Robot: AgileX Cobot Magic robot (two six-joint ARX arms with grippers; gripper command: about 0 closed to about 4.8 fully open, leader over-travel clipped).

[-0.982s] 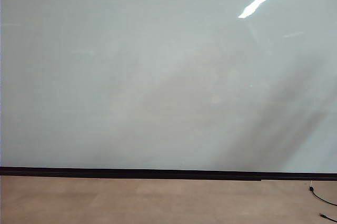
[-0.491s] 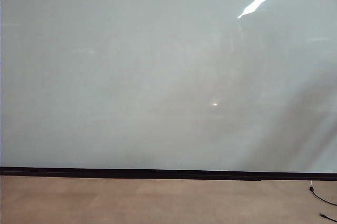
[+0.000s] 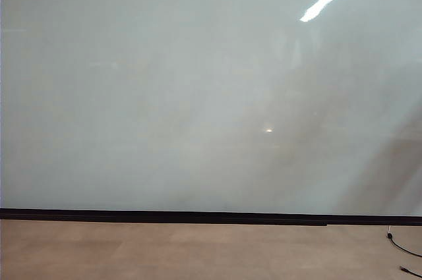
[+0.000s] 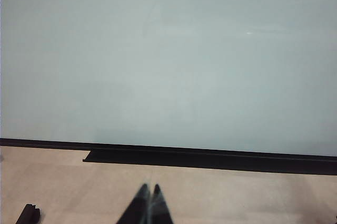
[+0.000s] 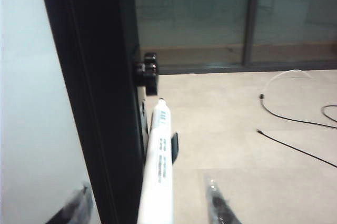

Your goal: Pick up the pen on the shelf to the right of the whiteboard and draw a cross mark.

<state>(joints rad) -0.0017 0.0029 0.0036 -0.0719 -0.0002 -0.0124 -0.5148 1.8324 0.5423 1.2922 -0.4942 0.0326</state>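
Note:
The whiteboard (image 3: 198,82) fills the exterior view above its black lower strip (image 3: 165,216); no gripper shows there and no cross mark is in view. In the right wrist view the white pen (image 5: 159,166) with black lettering lies along the black shelf (image 5: 97,103) at the whiteboard's (image 5: 31,103) edge. My right gripper (image 5: 147,184) is open, one finger on each side of the pen, with gaps showing on both sides. In the left wrist view my left gripper (image 4: 149,188) is shut on nothing, over the tan floor in front of the board (image 4: 168,55).
Black cables (image 5: 295,121) trail on the floor past the pen, also seen as cables (image 3: 402,248) in the exterior view. A black knob (image 5: 147,73) and a small clip (image 5: 174,147) stick out of the shelf. A small black block (image 4: 28,214) lies on the floor.
In the exterior view the dim shadow on the board has drifted to the right and a small bright glint has appeared near the middle. No arm shows there.

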